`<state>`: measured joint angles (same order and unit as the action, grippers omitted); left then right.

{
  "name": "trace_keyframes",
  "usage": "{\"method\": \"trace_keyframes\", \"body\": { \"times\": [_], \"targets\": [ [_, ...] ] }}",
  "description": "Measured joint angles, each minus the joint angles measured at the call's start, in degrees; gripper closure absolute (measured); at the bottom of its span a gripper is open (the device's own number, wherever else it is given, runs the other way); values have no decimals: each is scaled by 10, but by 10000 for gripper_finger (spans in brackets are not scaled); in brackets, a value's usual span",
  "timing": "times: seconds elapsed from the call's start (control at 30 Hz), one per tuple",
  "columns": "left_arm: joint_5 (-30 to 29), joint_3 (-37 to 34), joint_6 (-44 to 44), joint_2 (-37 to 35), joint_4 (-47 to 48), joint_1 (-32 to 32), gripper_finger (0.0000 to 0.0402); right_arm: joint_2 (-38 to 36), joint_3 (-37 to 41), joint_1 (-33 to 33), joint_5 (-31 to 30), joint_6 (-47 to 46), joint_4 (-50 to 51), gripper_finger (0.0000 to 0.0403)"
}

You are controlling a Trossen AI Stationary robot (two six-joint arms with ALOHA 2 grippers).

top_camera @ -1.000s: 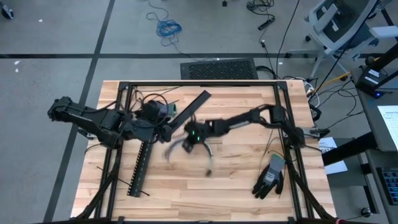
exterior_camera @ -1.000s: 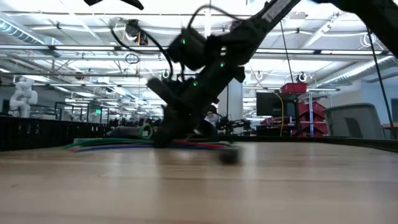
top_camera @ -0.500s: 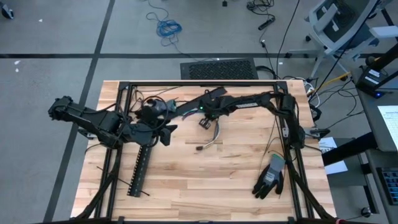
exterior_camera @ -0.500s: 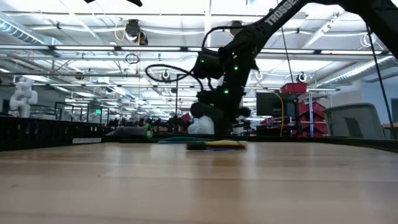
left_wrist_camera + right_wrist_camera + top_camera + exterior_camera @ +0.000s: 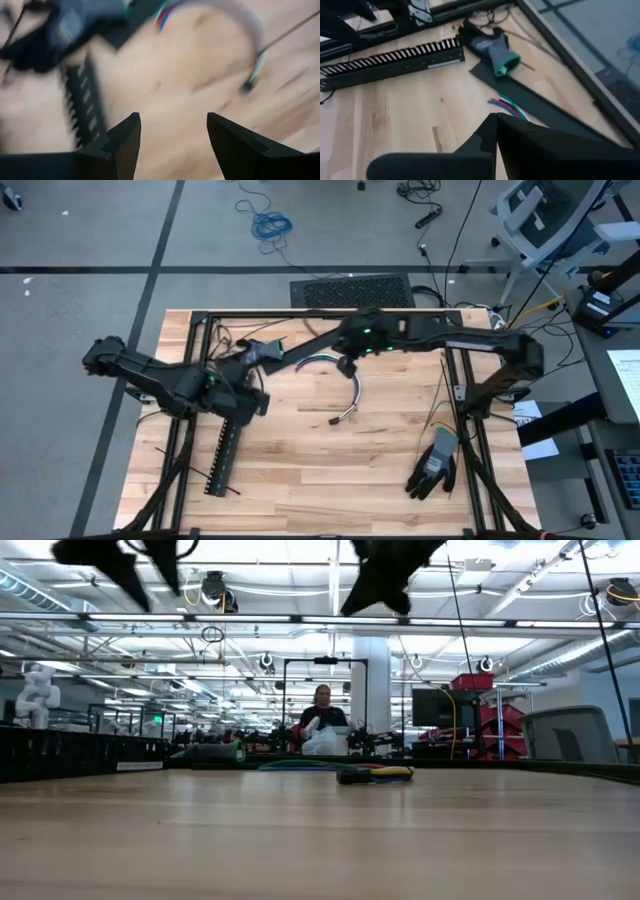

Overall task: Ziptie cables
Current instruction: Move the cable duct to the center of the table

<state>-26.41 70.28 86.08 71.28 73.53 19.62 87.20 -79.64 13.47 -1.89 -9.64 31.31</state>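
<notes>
While the curved bundle of thin blue, white and yellow cables [image 5: 350,392] lies loose on the pale wooden counter [image 5: 300,470] near its middle, we see no claw touching it. Our right claw [image 5: 345,362], fingers pressed together and empty, hangs above the bundle's far end. Our left claw [image 5: 258,402], fingers apart and empty, sits over the black slotted plastic strip [image 5: 225,450], well left of the cables.

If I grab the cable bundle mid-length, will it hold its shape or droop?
Probably droop: the cables lie in a loose curve on the table, which suggests thin, flexible wires. The small dark connector at the end may dangle. It looks light and unlikely to roll.
</notes>
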Motion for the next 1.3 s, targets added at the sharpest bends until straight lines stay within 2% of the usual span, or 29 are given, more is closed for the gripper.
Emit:
{"method": "trace_keyframes", "body": {
  "times": [0.17, 0.27, 0.43, 0.73, 1.07, 1.2, 1.3],
  "targets": [
    [98, 0, -29, 72, 52, 12, 179, -65, 17, 2, -1, 35, 28, 402],
    [117, 0, -35, 112, 92, 4, 179, -85, 40, 5, 0, 47, 28, 402],
    [134, -12, -46, 140, 67, -36, 179, -99, 72, 12, 5, 48, 24, 403],
    [223, -102, -65, 138, -31, -87, 179, -101, 95, 16, 24, 60, 34, 403],
    [240, -231, -43, 77, -158, -106, 179, -101, 95, 16, 24, 74, 42, 403],
    [239, -269, -40, 73, -153, -112, 179, -101, 95, 16, 24, 72, 42, 403],
    [260, -294, -41, 73, -207, -119, 181, -101, 95, 16, 24, 65, 42, 403]
  ]
}}
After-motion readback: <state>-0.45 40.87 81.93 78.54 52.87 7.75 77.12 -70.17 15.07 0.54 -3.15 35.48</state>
